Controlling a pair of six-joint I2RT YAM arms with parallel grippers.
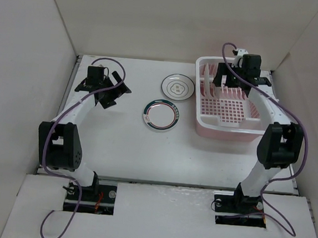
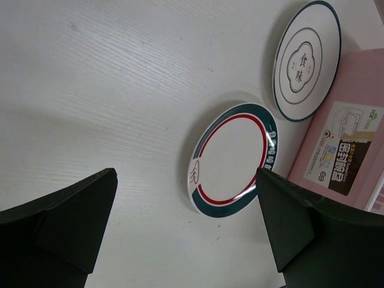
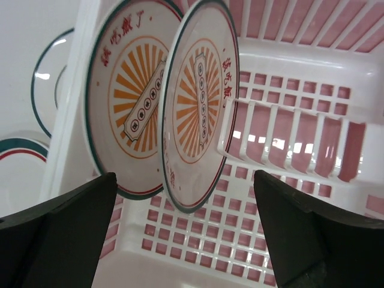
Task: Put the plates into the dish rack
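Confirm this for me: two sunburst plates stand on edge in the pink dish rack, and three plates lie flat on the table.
Not three. Only two plates lie flat on the table: the flower-centred plate and the green-banded plate, as the top view shows. The two sunburst plates do stand on edge in the pink dish rack.

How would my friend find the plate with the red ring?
Find the pink rack on the table's right. Left of it lie two flat plates. Yours is the nearer plate, with a thick green band; the farther plate has a flower outline.
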